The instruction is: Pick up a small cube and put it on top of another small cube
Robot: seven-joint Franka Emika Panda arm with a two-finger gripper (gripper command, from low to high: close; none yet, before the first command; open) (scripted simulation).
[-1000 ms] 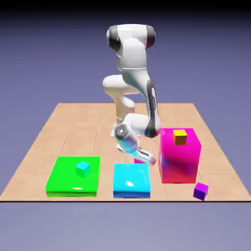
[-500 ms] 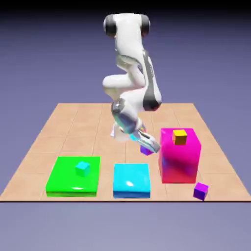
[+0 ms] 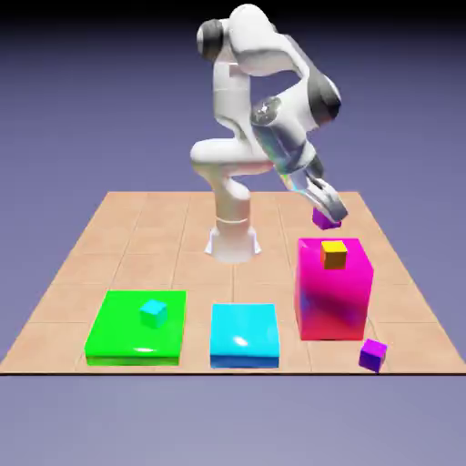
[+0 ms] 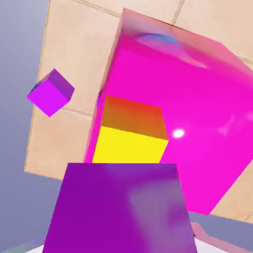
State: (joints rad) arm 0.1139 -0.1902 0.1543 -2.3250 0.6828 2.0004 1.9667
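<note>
Fingers [image 3: 339,211] closed on magenta-purple cube [image 3: 325,218], held above glossy pink block [image 3: 333,289]. Orange-yellow cube [image 3: 334,255] sat on that block, near its front edge. Hand view showed the held cube's broad smooth face; exterior view, the green slab [image 3: 137,327] and blue slab [image 3: 244,335]. Tiled worktop [image 3: 155,264] had bare space behind the slabs.

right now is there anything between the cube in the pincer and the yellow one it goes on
Nothing visible stands between them: in the hand view, the held purple cube borders directly on the yellow cube, which sits with its top uncovered on the big magenta block.
</note>
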